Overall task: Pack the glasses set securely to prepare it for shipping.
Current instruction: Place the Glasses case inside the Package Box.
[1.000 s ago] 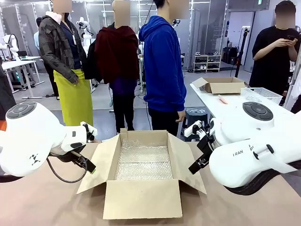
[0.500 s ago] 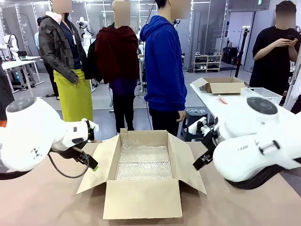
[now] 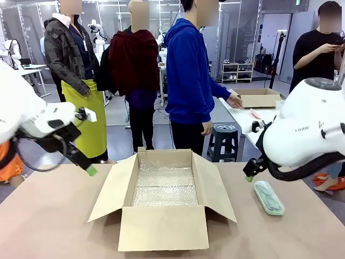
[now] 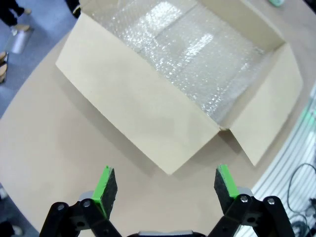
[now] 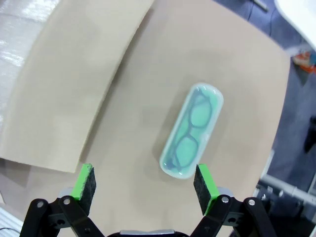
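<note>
Right wrist view gives the relation that matters. The mint case [image 5: 192, 131] lies flat on the table [image 5: 237, 74], and the right gripper [image 5: 144, 180] hangs above it with its fingers spread wide and nothing between them. The case's near end sits between the two pads, closer to the right-hand pad in that picture. Its long axis runs up and away from the fingers on a steep diagonal, leaning toward the upper right. The pads close along a line across the picture, so they would meet the case nearly across its narrow width. I judge that a small roll of the wrist would square them to it, and a shift along the case would bring them over its middle. A pair of dark frames shows through the translucent lid.

From the front, the case [image 3: 268, 197] rests to the right of the open box [image 3: 161, 229], apart from the box's right flap and not yet inside. The right gripper [image 3: 251, 175] is just beside the case's far end (the closest thing to it by a clear margin). The box is lined with bubble wrap [image 3: 164, 186] and holds nothing else that I can make out.

The left gripper [image 3: 89, 170] is off beyond the box's left flap, well apart from the case. In its own wrist view the left gripper [image 4: 165, 185] is also spread wide and empty, looking down on the box. The pick therefore falls to the right arm.
</note>
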`<state>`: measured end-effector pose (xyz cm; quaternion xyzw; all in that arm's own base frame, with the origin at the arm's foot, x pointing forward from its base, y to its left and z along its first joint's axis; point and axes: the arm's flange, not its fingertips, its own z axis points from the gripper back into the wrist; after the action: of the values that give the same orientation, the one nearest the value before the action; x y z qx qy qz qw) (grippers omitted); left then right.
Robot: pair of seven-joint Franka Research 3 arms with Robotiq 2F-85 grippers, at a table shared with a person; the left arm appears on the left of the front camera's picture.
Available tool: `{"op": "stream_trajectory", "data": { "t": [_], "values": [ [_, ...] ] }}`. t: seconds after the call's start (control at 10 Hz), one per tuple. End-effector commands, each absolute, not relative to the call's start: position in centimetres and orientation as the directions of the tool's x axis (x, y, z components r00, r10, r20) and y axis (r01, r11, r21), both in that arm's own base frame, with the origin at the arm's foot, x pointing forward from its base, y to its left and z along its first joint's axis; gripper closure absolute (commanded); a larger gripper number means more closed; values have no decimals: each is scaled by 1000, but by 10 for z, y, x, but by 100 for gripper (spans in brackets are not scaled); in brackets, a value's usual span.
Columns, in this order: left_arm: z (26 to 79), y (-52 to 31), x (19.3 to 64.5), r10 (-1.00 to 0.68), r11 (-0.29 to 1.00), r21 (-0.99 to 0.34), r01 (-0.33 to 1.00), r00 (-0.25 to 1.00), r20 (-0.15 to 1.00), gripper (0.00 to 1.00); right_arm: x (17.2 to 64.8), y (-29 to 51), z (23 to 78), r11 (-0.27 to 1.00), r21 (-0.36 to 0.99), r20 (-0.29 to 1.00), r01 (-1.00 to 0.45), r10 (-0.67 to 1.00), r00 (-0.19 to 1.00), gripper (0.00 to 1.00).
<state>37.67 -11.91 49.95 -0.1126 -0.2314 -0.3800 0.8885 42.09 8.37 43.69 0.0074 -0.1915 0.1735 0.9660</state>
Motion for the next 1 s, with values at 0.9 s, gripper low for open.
{"op": "stream_trajectory", "data": {
  "t": [0.9],
  "values": [
    [531, -84, 360, -612, 577, -88, 812, 501, 612, 0, 473, 46, 400, 984, 55, 243, -171, 153, 958, 0]
  ]
}}
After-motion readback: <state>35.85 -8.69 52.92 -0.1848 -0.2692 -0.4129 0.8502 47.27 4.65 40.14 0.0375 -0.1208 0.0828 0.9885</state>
